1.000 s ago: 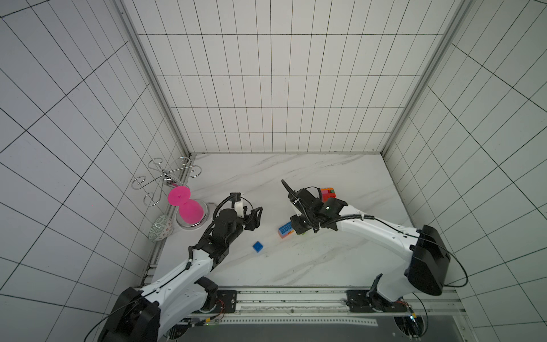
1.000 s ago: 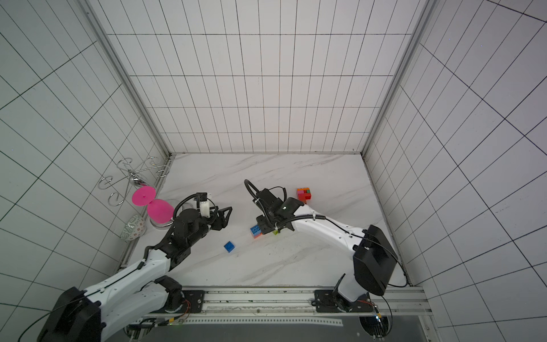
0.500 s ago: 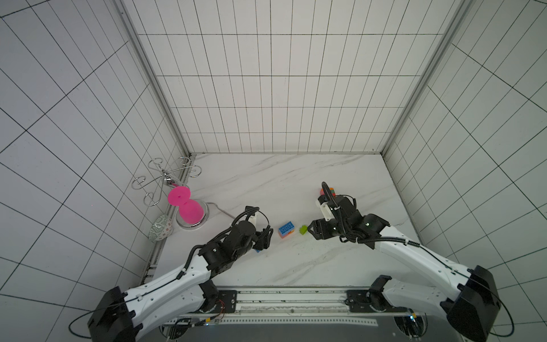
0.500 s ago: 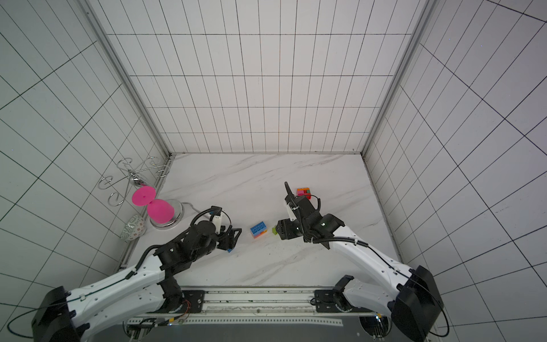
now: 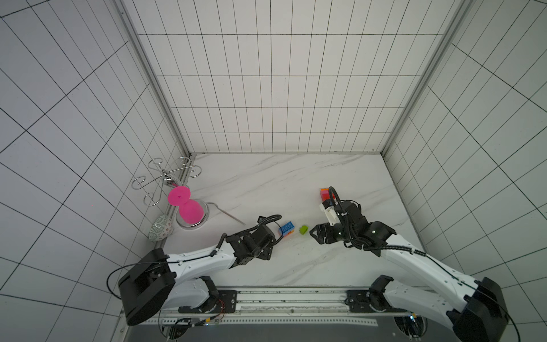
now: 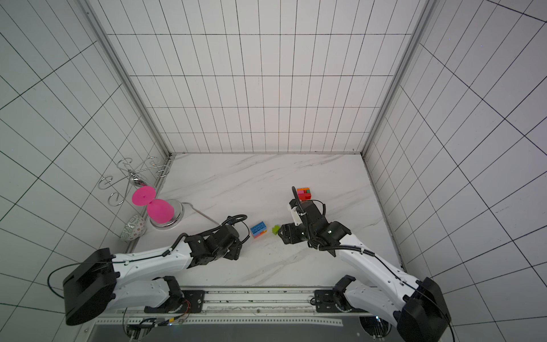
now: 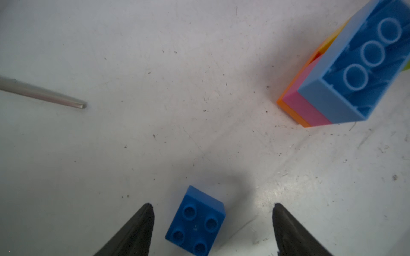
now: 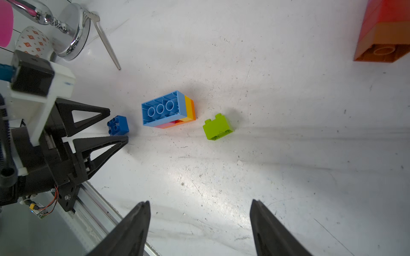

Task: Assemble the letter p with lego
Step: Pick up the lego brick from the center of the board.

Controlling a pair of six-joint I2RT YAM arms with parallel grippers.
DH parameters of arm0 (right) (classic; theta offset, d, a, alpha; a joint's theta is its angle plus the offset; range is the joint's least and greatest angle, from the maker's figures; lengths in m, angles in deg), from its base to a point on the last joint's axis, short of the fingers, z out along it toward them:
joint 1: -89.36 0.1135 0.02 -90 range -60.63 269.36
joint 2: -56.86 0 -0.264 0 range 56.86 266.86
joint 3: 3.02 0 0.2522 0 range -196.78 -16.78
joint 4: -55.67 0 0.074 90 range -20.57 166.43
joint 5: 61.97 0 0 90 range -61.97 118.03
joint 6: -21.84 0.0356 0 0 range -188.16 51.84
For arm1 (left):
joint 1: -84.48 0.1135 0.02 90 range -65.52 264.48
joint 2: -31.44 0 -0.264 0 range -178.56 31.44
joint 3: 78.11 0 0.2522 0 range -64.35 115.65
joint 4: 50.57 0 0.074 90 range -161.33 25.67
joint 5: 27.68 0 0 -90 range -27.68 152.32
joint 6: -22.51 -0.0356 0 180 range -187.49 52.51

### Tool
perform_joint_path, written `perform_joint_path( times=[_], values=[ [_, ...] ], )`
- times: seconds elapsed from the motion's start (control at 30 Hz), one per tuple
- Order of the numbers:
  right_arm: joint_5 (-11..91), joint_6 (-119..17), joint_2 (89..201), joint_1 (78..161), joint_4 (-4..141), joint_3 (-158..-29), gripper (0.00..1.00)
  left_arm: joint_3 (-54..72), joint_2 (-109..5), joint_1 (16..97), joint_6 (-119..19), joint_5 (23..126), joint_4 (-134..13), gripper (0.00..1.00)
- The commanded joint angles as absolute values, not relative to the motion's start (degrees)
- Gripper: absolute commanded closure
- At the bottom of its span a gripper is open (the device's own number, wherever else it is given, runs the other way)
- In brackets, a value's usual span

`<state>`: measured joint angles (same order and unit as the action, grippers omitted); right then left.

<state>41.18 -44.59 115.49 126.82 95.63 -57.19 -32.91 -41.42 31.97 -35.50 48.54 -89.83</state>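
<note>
Left gripper [image 7: 212, 205] jaws wide, empty, blue brick [image 7: 196, 223] between tips untouched, just beside stack [image 7: 346, 73], right gripper [image 8: 199, 201] jaws wide, empty, lime brick [image 8: 218, 127] near stack, opposite side

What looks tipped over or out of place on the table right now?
The light-blue, pink and orange stack stands upside down, hollow underside showing. The lime brick beside it is also tipped, studs pointing sideways. Nothing looks broken.
</note>
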Motion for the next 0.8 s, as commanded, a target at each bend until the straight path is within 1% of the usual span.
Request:
perform_joint_path(
  times=[0.0, 0.1, 0.27, 0.4, 0.6, 0.7, 0.77],
  values=[
    [42.0, -44.1, 114.0, 126.0, 95.3, -55.2, 0.25, -31.6, -43.0, 31.6, -35.5, 51.2, -88.7, 0.25],
    [42.0, -44.0, 113.8, 125.8, 95.3, -54.8, 0.25, -31.8, -43.1, 30.3, -34.4, 52.5, -88.1, 0.27],
    [42.2, -44.0, 113.9, 125.6, 95.2, -54.8, 0.25, -32.0, -43.1, 27.9, -32.3, 52.0, -88.4, 0.33],
    [42.3, -44.0, 114.1, 125.5, 94.9, -54.8, 0.26, -32.4, -43.7, 27.7, -31.9, 50.3, -88.4, 0.42],
    [42.6, -43.7, 114.1, 125.5, 94.3, -54.4, 0.26, -31.8, -45.2, 27.9, -32.0, 46.4, -88.7, 0.42],
    [42.7, -43.6, 114.0, 125.5, 94.1, -54.2, 0.26, -31.6, -46.0, 28.6, -32.2, 46.1, -88.1, 0.42],
    [42.8, -43.6, 113.8, 125.5, 94.2, -54.1, 0.25, -31.7, -46.6, 29.4, -32.6, 47.0, -87.2, 0.47]
  ],
)
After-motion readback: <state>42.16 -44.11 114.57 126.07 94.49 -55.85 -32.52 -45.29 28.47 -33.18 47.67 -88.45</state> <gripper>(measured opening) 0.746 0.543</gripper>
